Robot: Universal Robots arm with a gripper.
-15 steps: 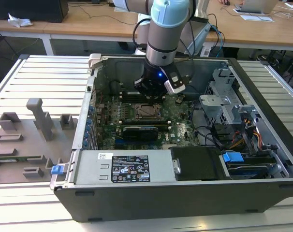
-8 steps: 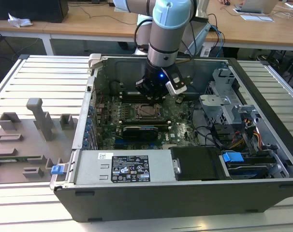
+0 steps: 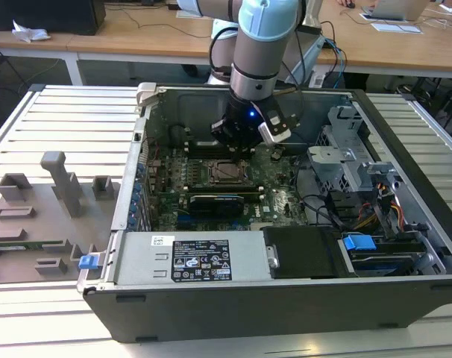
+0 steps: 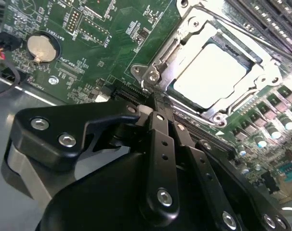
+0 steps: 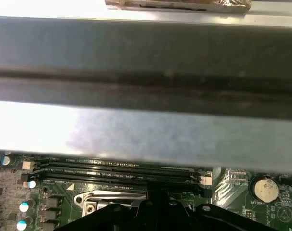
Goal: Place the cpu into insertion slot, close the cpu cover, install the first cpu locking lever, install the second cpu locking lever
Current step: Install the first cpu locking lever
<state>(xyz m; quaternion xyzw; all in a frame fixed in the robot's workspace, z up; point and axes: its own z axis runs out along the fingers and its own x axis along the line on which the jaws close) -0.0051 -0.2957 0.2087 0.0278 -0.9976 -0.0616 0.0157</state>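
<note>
Open computer case (image 3: 405,142) lies on its side on a slatted metal table (image 3: 62,127). Inside it: green motherboard (image 3: 278,198), power supply box (image 3: 189,257) along the near wall, drive cage (image 3: 345,160) with cables on the exterior view's right, blue latch (image 3: 359,242) near the front.

The cpu (image 4: 211,72) sits in the insertion slot (image 3: 230,171), pale metal top facing up. The cpu cover (image 4: 184,33) lies closed flat over it, framing the chip (cut-out centre shows the chip top). A thin lever wire runs along one edge of the frame; cannot tell whether it is latched.

The gripper (image 4: 158,108) hangs low just at the far edge of the socket, black fingers (image 4: 160,139) pressed together at the tips, nothing visibly between them. In the exterior view the arm (image 3: 259,45) comes straight down into the case and hides the far part of the board.

Around the socket: long black memory slots (image 5: 117,171) run beside it, a round coin battery (image 4: 42,47) sits on the board well apart from it, small capacitors (image 4: 281,118) line one side. The case wall (image 5: 146,86) looms close in the first wrist view.

On the exterior view's left, grey fixture blocks (image 3: 62,183) stand on the table outside the case. The power supply carries a black label with white print, too small to read. Wooden desks (image 3: 136,33) stand beyond.
</note>
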